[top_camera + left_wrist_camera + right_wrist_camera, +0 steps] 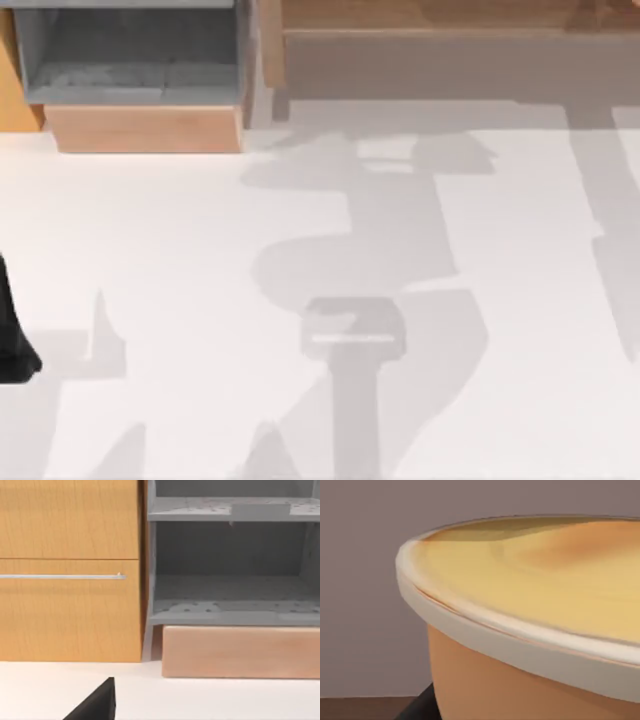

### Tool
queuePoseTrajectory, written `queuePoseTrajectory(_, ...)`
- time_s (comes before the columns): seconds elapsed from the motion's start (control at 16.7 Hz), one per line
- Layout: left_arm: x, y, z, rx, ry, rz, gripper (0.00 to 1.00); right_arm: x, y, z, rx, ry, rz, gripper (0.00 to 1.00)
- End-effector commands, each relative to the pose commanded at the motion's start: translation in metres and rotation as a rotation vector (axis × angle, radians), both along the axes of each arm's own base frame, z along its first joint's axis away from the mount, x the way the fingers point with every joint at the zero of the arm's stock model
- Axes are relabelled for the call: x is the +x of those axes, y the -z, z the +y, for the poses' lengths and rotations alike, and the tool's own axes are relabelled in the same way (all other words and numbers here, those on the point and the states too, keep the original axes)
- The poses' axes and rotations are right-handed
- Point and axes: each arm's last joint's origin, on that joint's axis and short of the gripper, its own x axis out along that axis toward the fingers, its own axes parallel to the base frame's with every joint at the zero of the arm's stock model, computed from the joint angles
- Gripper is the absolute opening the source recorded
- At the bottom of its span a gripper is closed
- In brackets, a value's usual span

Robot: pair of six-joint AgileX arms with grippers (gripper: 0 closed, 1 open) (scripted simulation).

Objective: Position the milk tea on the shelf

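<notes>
The milk tea [530, 630] is a tan cup with a cream rim and a pale yellow lid, seen very close in the right wrist view. My right gripper is shut on it, and one dark finger [417, 707] lies against the cup's wall. Behind the cup is a plain grey-brown panel, with a strip of dark wood low down. The shelf [450, 60] runs along the table's far right, a light-brown wooden top over a grey-brown front. My left arm [12, 340] is parked at the table's left edge, its gripper [95, 705] low before the wooden cabinet.
A smaller grey-lined wooden box [140, 70] stands at the far left, beside an orange-brown cabinet [70, 580] with a metal handle. The arms cast shadows across the white table [180, 300].
</notes>
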Motion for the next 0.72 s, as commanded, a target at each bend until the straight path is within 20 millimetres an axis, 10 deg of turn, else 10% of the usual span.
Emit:
queuePoseTrajectory(0.42, 0.0, 0.0, 0.0, 0.0, 0.0, 0.0, 1.0, -0.003, -0.016, 0.138, 0.006, -0.025, 0.12, 0.0)
queuePoseTrajectory(0.72, 0.0, 0.0, 0.0, 0.0, 0.0, 0.0, 1.0, -0.016, -0.029, 0.194, -0.007, -0.026, 0.138, 0.0)
